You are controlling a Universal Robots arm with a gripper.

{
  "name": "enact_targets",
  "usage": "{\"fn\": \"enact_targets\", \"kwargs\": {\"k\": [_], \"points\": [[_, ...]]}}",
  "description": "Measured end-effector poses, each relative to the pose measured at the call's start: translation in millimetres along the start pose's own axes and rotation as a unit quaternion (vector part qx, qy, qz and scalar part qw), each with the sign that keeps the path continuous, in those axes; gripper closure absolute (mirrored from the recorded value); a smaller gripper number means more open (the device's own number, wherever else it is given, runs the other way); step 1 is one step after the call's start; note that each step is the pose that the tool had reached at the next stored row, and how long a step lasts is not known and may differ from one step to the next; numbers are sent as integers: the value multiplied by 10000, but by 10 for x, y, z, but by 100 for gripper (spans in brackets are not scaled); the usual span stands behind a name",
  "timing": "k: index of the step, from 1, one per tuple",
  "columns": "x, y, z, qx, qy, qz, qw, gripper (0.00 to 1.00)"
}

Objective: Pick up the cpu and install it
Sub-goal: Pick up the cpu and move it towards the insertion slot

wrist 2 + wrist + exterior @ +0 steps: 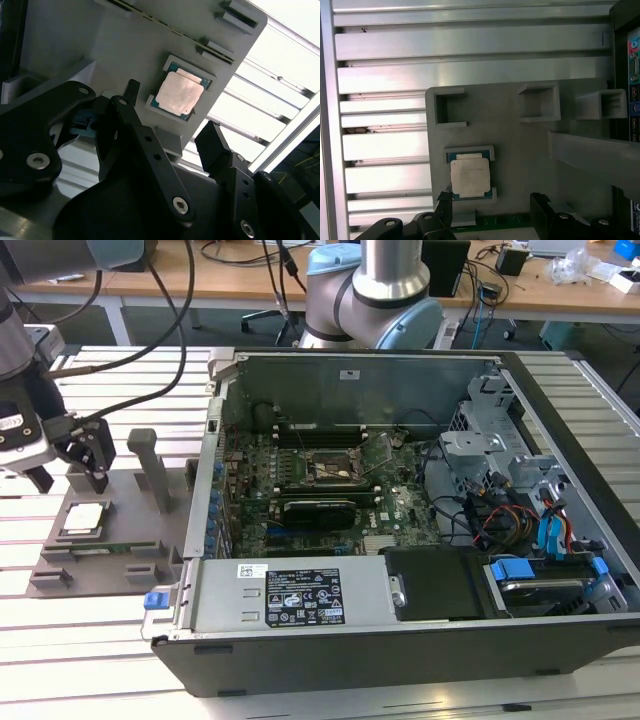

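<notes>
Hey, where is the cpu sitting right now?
The cpu lies in its pocket on the grey holder at the exterior view's left, beside the open computer case, just below the open pincer.

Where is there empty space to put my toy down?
The bare silver slatted table is free in front of the grey plastic tray. It is crowded inside the open black computer case, packed with boards and cables, and over the silvery square cpu, where the open black gripper hangs.
</notes>
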State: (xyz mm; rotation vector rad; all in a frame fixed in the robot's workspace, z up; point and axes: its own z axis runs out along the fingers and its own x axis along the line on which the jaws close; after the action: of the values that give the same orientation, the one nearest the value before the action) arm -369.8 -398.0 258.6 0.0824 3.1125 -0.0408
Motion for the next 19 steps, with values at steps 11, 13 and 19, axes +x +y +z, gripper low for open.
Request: {"fn": "enact_targets", "kwargs": {"k": [11, 13, 19], "points": [[2, 2, 71, 0, 0, 0, 10000, 28], [2, 2, 84, 0, 0, 0, 10000, 28], [3, 3, 114, 0, 0, 0, 10000, 28]]}}
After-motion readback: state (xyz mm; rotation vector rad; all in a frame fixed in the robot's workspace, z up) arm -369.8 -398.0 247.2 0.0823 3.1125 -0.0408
